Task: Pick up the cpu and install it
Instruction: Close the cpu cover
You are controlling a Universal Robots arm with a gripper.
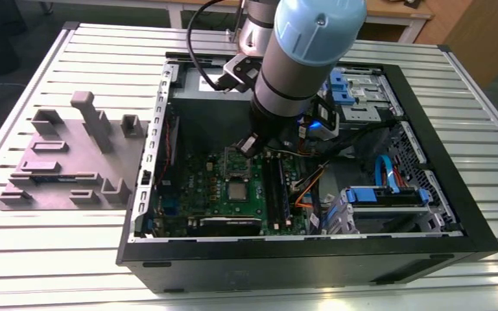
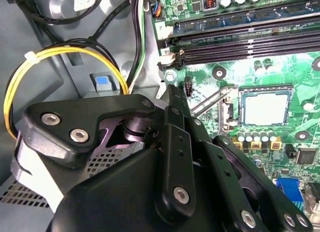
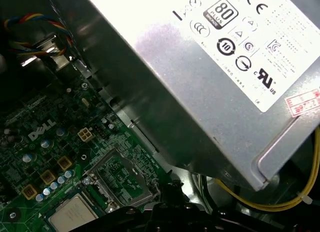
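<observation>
Silver-grey square cpu is seen lying flat in its socket on the green motherboard inside the open black computer case, and it is also caught in both wrist views. The black gripper is held above the board, just beyond the socket; its jaws are fully shut on nothing.

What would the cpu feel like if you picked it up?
Probably stiff and light: the cpu is a thin flat square with a metal top. It looks smooth, so likely slippery. Lying flat in its socket on the board, it shouldn't roll or tip.
</observation>
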